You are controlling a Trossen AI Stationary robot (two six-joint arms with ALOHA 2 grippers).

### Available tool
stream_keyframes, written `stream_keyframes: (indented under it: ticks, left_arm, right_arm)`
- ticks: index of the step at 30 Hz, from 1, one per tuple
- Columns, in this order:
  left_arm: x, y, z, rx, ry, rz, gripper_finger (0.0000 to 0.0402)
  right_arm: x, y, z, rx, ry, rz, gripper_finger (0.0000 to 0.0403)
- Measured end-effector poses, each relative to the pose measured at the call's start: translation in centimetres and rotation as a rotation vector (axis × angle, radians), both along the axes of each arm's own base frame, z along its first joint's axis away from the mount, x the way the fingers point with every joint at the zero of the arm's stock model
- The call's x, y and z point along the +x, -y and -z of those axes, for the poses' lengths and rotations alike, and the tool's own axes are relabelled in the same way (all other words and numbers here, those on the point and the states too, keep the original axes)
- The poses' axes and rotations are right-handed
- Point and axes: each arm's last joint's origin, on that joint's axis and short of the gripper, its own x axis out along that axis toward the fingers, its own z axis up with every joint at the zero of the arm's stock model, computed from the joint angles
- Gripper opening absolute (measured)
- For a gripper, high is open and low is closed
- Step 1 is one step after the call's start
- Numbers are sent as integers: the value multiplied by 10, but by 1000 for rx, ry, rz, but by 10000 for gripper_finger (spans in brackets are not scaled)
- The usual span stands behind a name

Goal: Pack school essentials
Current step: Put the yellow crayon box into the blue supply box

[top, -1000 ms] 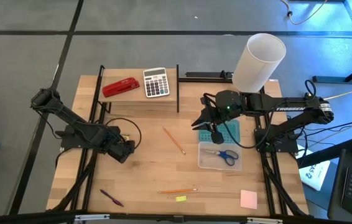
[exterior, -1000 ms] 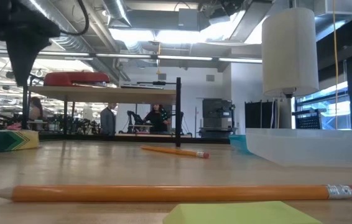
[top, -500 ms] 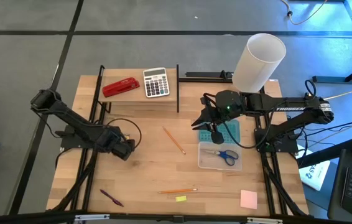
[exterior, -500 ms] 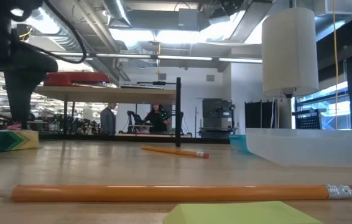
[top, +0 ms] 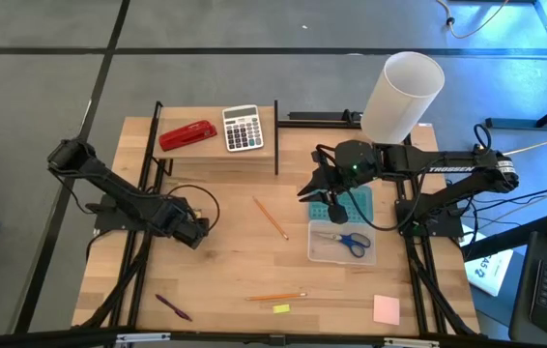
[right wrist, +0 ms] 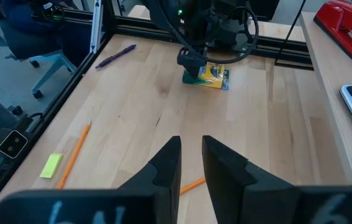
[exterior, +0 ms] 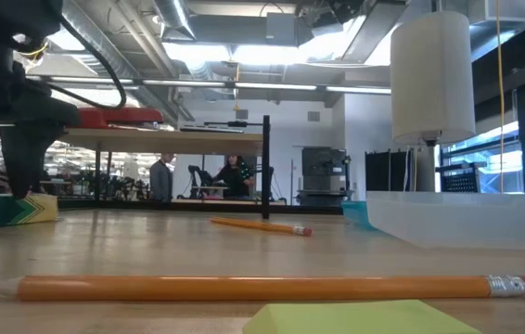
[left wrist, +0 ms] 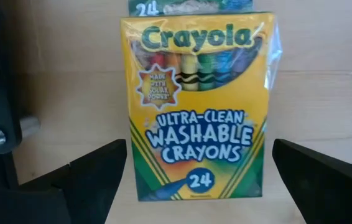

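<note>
Packing had barely begun: only the scissors (top: 342,240) lay in the clear bin (top: 316,253), while the left hand (top: 196,232), fingers apart, straddled the crayon box (left wrist: 198,112) and the right hand (top: 320,189), nearly together and empty, waited.

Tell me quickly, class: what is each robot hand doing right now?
Left hand: open, fingers either side of the crayon box, not yet gripping it.
Right hand: nearly closed, holding nothing, waiting above the clear bin.

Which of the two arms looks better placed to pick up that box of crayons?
The left. The left gripper is right over the crayon box, fingers open on either side of it. The right gripper is across the table by the clear bin, fingers nearly closed and holding nothing.
</note>
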Motion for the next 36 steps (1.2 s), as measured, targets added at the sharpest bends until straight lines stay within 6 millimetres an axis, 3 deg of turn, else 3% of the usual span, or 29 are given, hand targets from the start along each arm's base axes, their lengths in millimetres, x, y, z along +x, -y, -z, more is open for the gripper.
stream_keyframes:
  ticks: [36]
  left_arm:
    - [-6,-6,22,27,37,31,397]
  right_arm:
    - [0,0,0,0,0,-1,68]
